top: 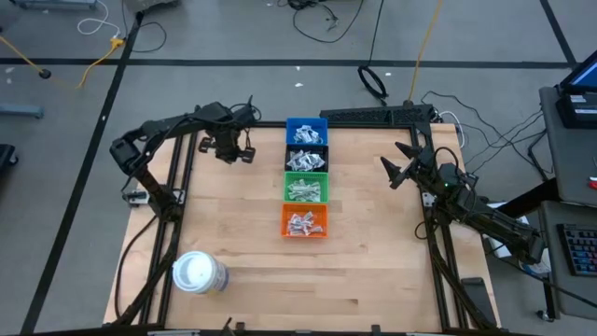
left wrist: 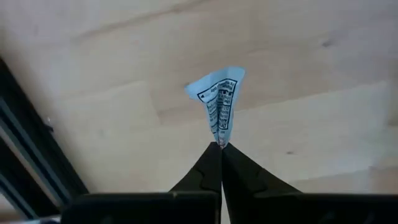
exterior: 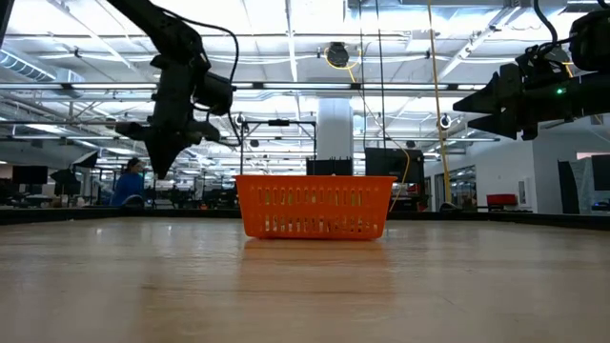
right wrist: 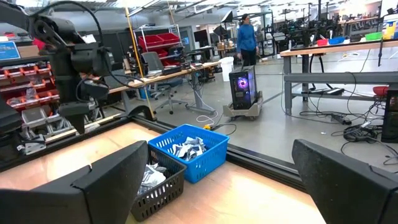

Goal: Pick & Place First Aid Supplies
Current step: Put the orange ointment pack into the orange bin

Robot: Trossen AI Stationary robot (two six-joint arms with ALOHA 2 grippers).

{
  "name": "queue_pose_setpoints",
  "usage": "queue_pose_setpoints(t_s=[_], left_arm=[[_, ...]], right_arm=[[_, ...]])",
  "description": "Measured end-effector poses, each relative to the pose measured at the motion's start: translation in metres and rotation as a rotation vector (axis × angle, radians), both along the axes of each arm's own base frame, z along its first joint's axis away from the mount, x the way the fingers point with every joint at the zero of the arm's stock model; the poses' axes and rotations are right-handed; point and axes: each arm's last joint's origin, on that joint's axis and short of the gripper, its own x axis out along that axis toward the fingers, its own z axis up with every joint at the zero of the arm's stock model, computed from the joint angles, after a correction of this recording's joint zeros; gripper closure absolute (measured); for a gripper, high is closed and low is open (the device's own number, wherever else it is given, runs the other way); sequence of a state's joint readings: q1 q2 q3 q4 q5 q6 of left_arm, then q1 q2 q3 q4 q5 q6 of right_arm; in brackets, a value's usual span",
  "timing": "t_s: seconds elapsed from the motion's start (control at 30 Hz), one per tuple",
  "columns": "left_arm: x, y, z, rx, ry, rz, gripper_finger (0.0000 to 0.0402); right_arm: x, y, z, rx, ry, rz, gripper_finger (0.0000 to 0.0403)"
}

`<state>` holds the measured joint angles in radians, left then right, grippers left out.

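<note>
High view first: my left gripper [top: 227,149] hangs over bare table at the far left, just left of the bins. Its fingers are pinched tight on one packet [left wrist: 219,107], light blue with dark print, held by a corner so it stands out past the tips, clear of the wood. I judge it is lifted that high to pass over a bin wall.

In the middle, four bins run far to near: blue bin [top: 306,132], black bin [top: 306,161], green bin [top: 306,188], orange bin [top: 305,220], each holding more packets. A white tub [top: 198,273] sits near left, out of the way.

At the right, my right gripper [top: 403,168] waits off the table surface, fingers spread wide and empty, pointed toward the bins.
</note>
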<state>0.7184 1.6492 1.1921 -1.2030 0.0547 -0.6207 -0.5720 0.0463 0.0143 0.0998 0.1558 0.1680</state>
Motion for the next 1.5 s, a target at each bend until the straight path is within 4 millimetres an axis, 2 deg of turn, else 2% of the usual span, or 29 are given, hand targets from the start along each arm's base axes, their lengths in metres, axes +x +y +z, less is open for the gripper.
queue_pose_setpoints(t_s=[0.13,0.4,0.57,0.8,0.97,1.2,1.3,1.5], left_arm=[[0.02,-0.002,0.008,0.024,-0.032,-0.151,0.04],[0.084,-0.024,0.022,0.057,-0.097,-0.522,0.04],[0.124,-0.052,0.03,0.076,-0.139,-0.792,0.0401],[0.172,-0.106,0.034,0.091,-0.212,-1.153,0.0401],[0.189,-0.136,0.033,0.062,-0.26,-1.293,0.0401],[0.192,-0.158,0.032,0.036,-0.278,-1.335,0.0401],[0.197,-0.169,0.025,0.037,-0.274,-1.354,0.0401],[0.209,-0.19,-0.007,-0.001,-0.22,-1.385,0.0401]], right_arm=[[0.0,0.0,0.0,0.0,0.0,0.0,0.0009],[0.0,0.0,0.0,0.0,0.0,0.0,0.0009],[0.0,0.0,0.0,0.0,0.0,0.0,0.0009],[0.0,0.0,0.0,0.0,0.0,0.0,0.0009],[0.0,0.0,0.0,0.0,0.0,0.0,0.0009],[0.0,0.0,0.0,0.0,0.0,0.0,0.0009],[0.0,0.0,0.0,0.0,0.0,0.0,0.0009],[0.0,0.0,0.0,0.001,0.001,0.0,0.0009]])
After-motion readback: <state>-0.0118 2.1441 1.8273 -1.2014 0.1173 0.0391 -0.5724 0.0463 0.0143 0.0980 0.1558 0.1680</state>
